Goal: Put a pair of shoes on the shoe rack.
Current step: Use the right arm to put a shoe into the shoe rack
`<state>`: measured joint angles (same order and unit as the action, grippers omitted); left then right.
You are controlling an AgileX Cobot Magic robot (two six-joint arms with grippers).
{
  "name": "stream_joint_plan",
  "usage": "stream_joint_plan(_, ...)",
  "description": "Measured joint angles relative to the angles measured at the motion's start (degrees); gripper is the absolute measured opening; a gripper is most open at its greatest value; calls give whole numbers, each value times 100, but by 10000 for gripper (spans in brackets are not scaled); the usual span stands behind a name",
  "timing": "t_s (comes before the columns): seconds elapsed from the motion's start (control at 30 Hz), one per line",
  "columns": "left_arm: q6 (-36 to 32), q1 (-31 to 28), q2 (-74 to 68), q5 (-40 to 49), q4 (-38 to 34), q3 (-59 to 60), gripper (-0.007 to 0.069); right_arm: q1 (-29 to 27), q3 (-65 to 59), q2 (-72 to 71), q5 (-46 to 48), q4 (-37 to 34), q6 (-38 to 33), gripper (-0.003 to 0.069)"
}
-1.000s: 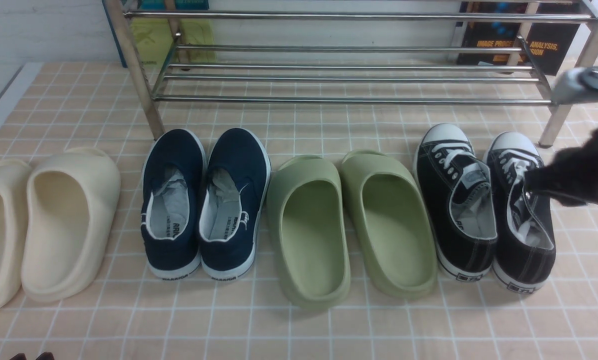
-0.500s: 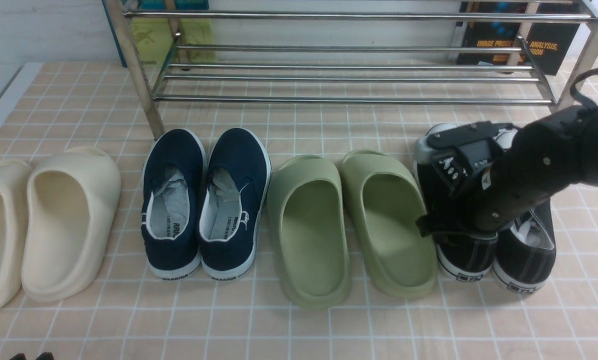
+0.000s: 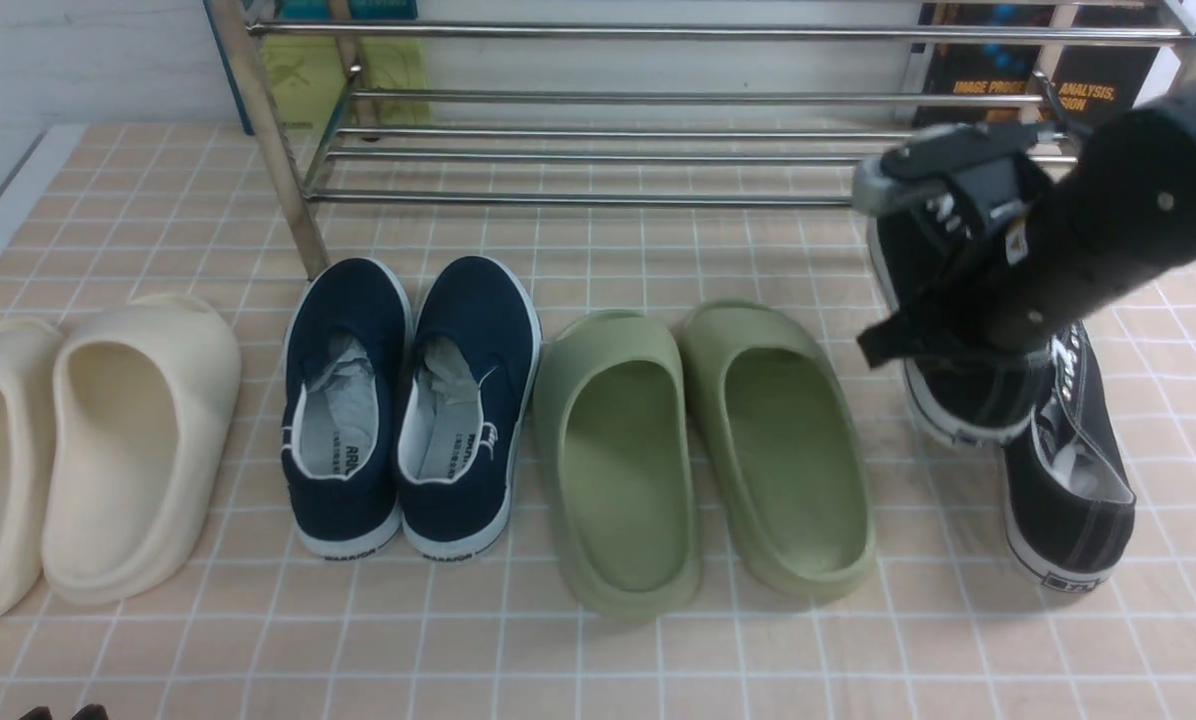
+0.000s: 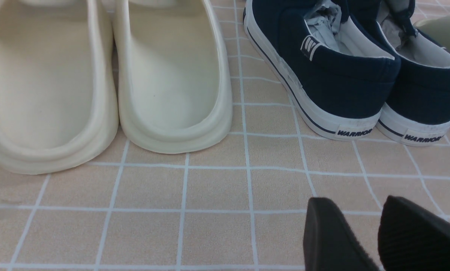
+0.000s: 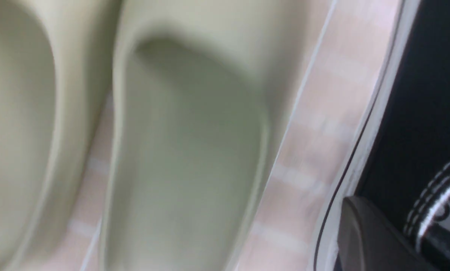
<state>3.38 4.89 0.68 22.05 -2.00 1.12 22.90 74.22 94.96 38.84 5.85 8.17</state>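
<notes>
My right gripper is shut on the side wall of one black canvas sneaker. That shoe hangs above the floor, toe toward the shoe rack, just in front of the rack's lowest bars. In the right wrist view one finger presses against its black canvas beside the white sole edge. The other sneaker of the pair lies on the tiled floor below and to the right. At the near left, my left gripper hovers low over the tiles, part open and holding nothing.
Cream slides, navy slip-ons and olive-green slides stand in a row on the floor left of the sneakers. The rack's left leg meets the floor behind the navy pair. Books lean behind the rack.
My right gripper came down onto the left sneaker, shut on it and lifted it toward the rack. The other sneaker slid a little to the right.
</notes>
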Motion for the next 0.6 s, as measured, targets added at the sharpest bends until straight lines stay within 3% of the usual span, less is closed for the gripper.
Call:
stream_joint_plan(0.23,0,0,0,0,5,0,239,-241,954,859,-437,266,6,0)
stream_joint_plan(0.6,0,0,0,0,5,0,239,-876,3839,3058,-248,345,-459,0)
